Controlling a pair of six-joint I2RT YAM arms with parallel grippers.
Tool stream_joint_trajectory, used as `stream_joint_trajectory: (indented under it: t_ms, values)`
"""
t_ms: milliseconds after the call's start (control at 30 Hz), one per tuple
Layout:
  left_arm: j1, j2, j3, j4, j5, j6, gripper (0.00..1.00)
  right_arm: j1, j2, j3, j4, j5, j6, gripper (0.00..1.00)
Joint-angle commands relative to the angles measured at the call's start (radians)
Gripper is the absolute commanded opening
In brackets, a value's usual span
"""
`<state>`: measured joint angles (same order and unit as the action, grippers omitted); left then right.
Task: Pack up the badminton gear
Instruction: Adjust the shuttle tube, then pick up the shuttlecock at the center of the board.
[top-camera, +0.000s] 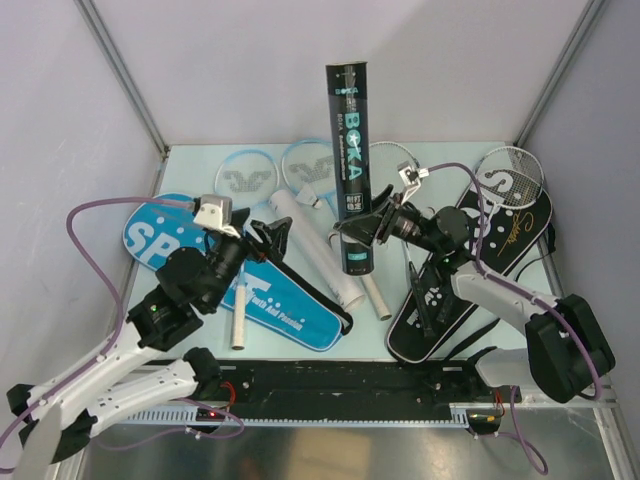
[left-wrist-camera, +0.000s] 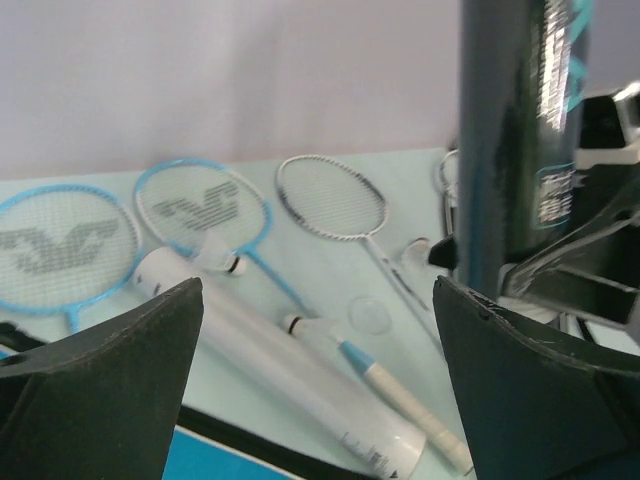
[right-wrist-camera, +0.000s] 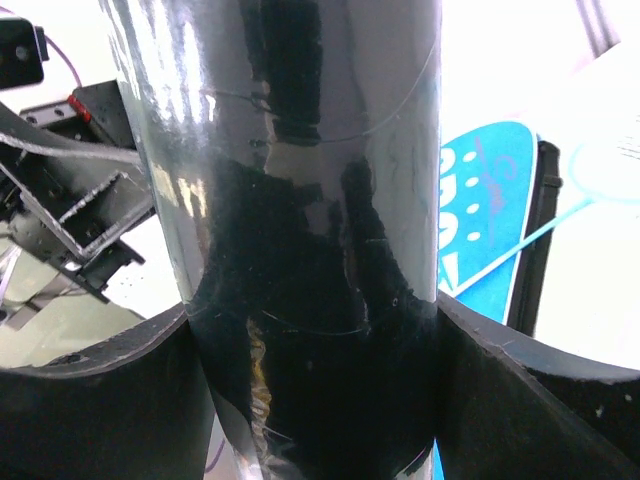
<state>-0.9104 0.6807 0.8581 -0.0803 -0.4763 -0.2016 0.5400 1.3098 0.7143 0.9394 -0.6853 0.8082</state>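
The black tube (top-camera: 349, 165) is held upright in the air above mid-table, and my right gripper (top-camera: 362, 230) is shut on its lower part; the tube (right-wrist-camera: 320, 200) fills the right wrist view between both fingers (right-wrist-camera: 90, 410). My left gripper (top-camera: 270, 238) is open and empty, just left of the tube, above the lying white tube (top-camera: 318, 252). Between its fingers (left-wrist-camera: 110, 390) the left wrist view shows the white tube (left-wrist-camera: 280, 360), two shuttlecocks (left-wrist-camera: 222, 258) and a racket handle (left-wrist-camera: 410, 400). Light-blue rackets (top-camera: 245, 176) and silver rackets (top-camera: 510, 175) lie at the back.
A blue racket cover (top-camera: 225, 278) lies front left, partly under the left arm. A black cover (top-camera: 470, 265) lies at the right under the right arm. A white grip (top-camera: 238, 318) rests on the blue cover. A clear round cap (left-wrist-camera: 372, 315) lies on the table. Walls enclose three sides.
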Motion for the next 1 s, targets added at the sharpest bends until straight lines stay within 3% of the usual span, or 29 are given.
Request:
stream_joint_trajectory:
  t_ms: [0,133,233,400,633,833,967]
  values:
    - [0.021,0.035,0.040,-0.070,-0.133,-0.011,1.00,-0.037,-0.056,0.004,-0.007,0.057,-0.029,0.26]
    - [0.158,0.077,0.066,-0.168,-0.106,-0.144,1.00,-0.059,-0.101,-0.001,-0.090,0.087,-0.077,0.26]
    - [0.332,0.082,0.060,-0.250,-0.070,-0.299,1.00,-0.061,-0.141,-0.001,-0.152,0.113,-0.120,0.26]
    - [0.546,0.079,0.050,-0.440,-0.126,-0.482,1.00,-0.061,-0.196,-0.004,-0.232,0.126,-0.167,0.26]
    - [0.865,0.014,-0.086,-0.595,-0.055,-0.740,0.93,-0.061,-0.218,-0.009,-0.258,0.119,-0.195,0.26]
    - [1.011,0.051,-0.113,-0.747,-0.177,-0.871,0.94,-0.060,-0.222,-0.009,-0.274,0.110,-0.198,0.26]
    - [1.218,0.093,-0.168,-0.759,-0.099,-0.900,0.95,-0.060,-0.224,-0.009,-0.281,0.098,-0.187,0.26]
